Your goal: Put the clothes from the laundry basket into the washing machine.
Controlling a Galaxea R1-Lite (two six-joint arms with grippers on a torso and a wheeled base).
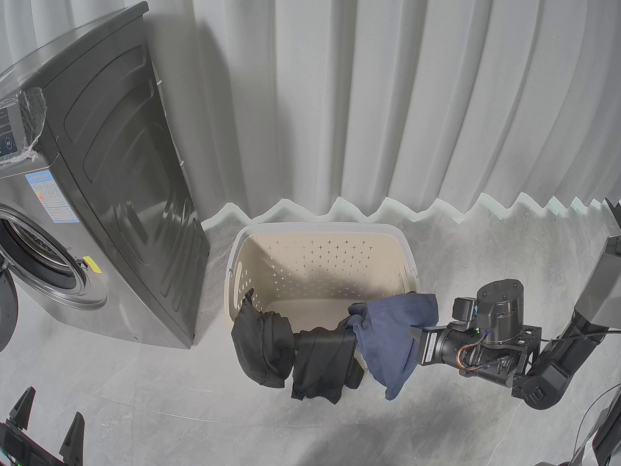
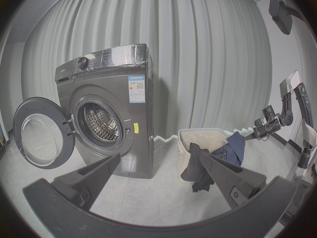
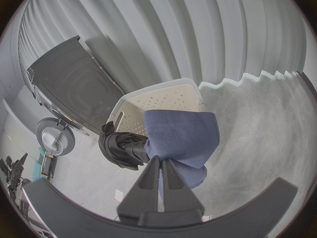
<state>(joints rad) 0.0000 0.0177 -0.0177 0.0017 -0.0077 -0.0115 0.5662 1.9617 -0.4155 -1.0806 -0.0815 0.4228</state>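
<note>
- Right arm (image 1: 561, 359): enters from the robot's right side; forearm slopes steeply down toward the centre from a raised elbow, well above the floor
- Right wrist (image 1: 499, 323): cylindrical joint housing on top, exposed cabling beneath; gripper axis points toward the robot's left
- Right gripper (image 3: 160, 160): fingers pressed together, near parallel; clamped on a fold of the blue garment (image 3: 182, 135), which drapes over and past the fingertips
- Left gripper (image 1: 49, 418): held low at the robot's left, well apart from the right arm; two dark tapered fingers (image 2: 99, 172) spread wide; serrated inner faces turned toward each other
</note>
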